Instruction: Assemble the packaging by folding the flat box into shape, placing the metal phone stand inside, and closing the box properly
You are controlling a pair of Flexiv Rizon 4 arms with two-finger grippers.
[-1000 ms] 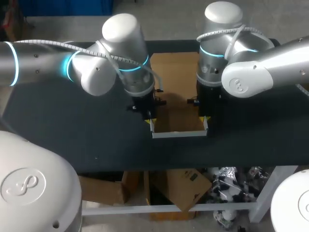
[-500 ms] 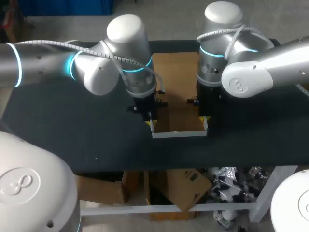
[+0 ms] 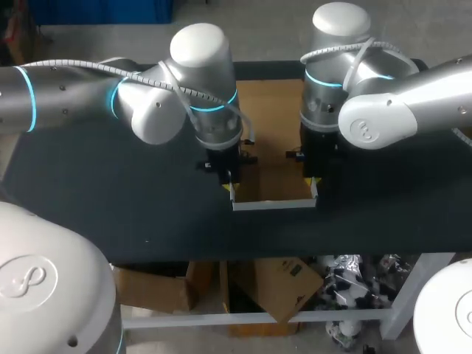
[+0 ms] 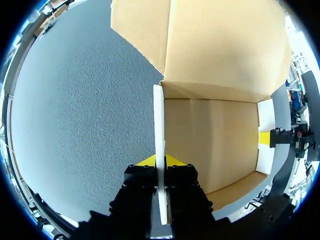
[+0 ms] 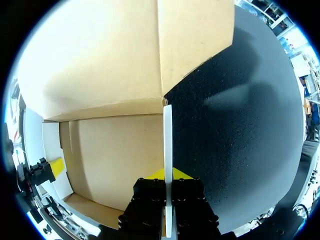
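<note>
A brown cardboard box (image 3: 271, 140) lies partly folded on the dark table, its white-faced side walls raised. My left gripper (image 3: 230, 186) is shut on the box's left wall (image 4: 159, 150), which stands upright between its yellow tips (image 4: 150, 161). My right gripper (image 3: 314, 184) is shut on the right wall (image 5: 167, 165) in the same way. The front wall (image 3: 271, 206) stands up between the two grippers. The brown floor of the box (image 4: 210, 135) shows in both wrist views, with the flat lid panel (image 5: 100, 55) lying beyond it. No metal phone stand shows in any view.
The dark table top (image 3: 110, 192) stretches out to the left and right of the box. Its front edge (image 3: 280, 254) runs close below the box's front wall.
My left arm's upper joints have shifted a little to the right while its gripper kept hold of the left wall. The right arm and the box stay as they were.
</note>
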